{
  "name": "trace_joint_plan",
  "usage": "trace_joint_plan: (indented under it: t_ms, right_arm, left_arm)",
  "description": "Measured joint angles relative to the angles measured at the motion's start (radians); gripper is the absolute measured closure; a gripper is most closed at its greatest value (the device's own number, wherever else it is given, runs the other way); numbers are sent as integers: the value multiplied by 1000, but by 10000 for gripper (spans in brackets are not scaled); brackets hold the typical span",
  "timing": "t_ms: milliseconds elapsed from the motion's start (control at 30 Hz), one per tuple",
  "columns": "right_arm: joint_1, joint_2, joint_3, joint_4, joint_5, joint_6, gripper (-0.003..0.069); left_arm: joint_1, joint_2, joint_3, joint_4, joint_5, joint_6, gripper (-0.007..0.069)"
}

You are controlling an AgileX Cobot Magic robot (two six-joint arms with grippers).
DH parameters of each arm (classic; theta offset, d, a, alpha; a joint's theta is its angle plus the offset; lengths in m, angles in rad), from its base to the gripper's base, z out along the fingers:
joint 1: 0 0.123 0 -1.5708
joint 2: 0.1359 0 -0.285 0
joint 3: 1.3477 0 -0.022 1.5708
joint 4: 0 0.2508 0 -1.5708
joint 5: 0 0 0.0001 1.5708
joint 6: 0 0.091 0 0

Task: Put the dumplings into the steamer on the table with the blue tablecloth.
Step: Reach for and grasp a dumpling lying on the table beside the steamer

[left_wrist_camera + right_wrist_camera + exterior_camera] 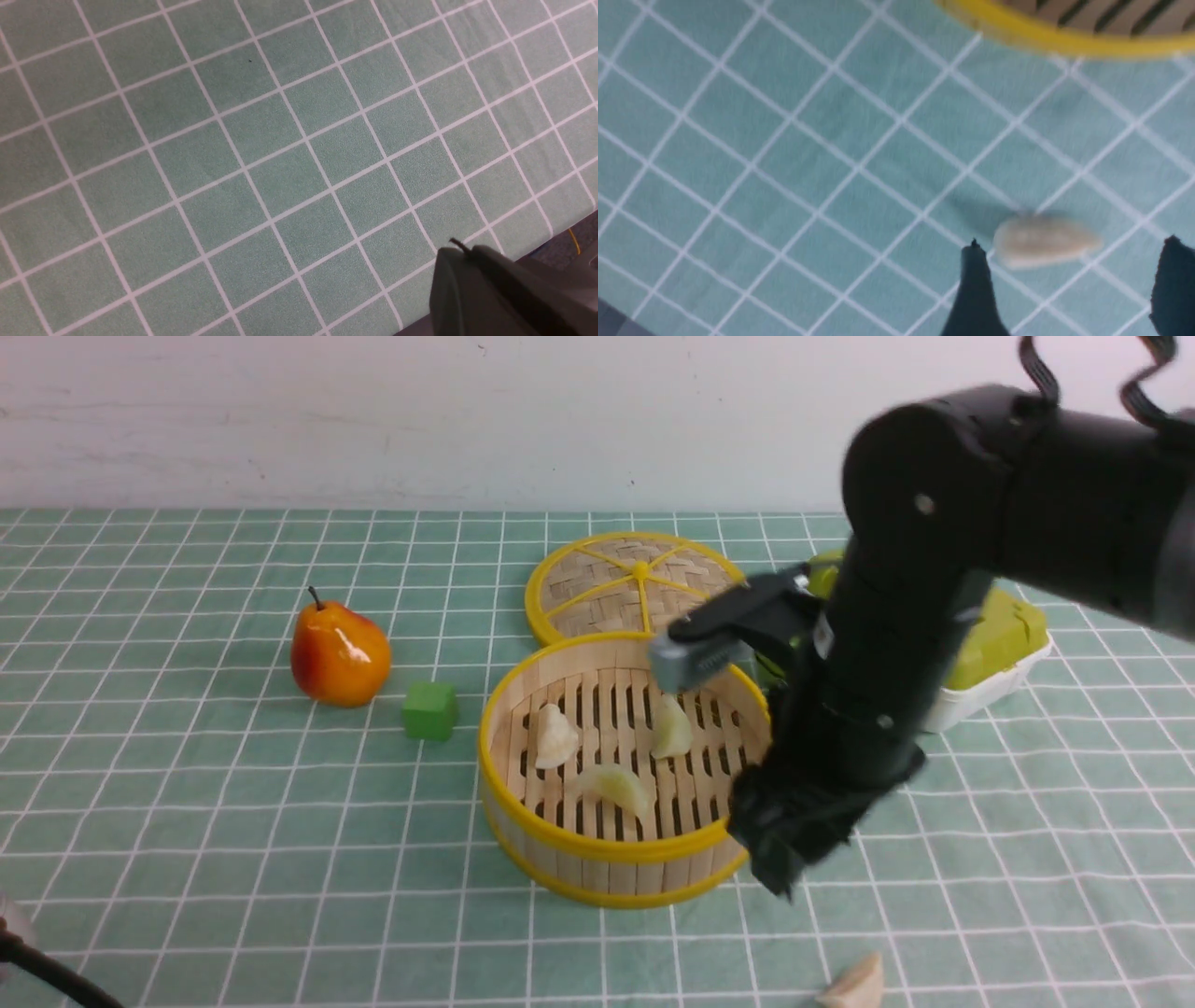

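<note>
The steamer (560,845) stands mid-table on the blue tablecloth (187,803). Three dumplings lie in it: one at the left (555,737), one at the back (671,730), one at the front (618,788). A fourth dumpling (854,985) lies on the cloth in front of the steamer, to the right. My right gripper (780,873) hangs beside the steamer's right front rim, above that dumpling. In the right wrist view it (1073,245) is open and empty, with the dumpling (1043,241) on the cloth just beyond its fingertips and the steamer rim (1045,39) further off. My left gripper (460,252) is shut and empty over bare cloth.
A pear (339,656) and a green cube (430,711) lie left of the steamer. The woven lid (635,583) lies flat behind it. A white lunch box with a yellow-green lid sits at the right, behind my right arm. The table edge (537,249) is close to my left gripper.
</note>
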Motion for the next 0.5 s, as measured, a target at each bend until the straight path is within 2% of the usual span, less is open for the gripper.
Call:
trace_joint_plan:
  t_ms: [100, 200, 300, 367, 500]
  right_arm:
    - [0, -82, 182, -27, -110, 108, 221]
    - [-9, -117, 315, -74, -278, 276, 224]
    - [-40, -105, 423, -110, -432, 480, 200]
    - [-60, -83, 459, -120, -495, 568, 179]
    - [-70, -32, 475, -123, -563, 638, 158]
  left_arm:
    - [0, 0, 0, 0, -11, 0, 617]
    - [0, 0, 0, -3, -22, 0, 616]
    - [0, 0, 0, -5, -30, 0, 613]
    - [0, 0, 0, -11, -31, 1, 610]
    - [0, 0, 0, -23, -33, 10, 608]
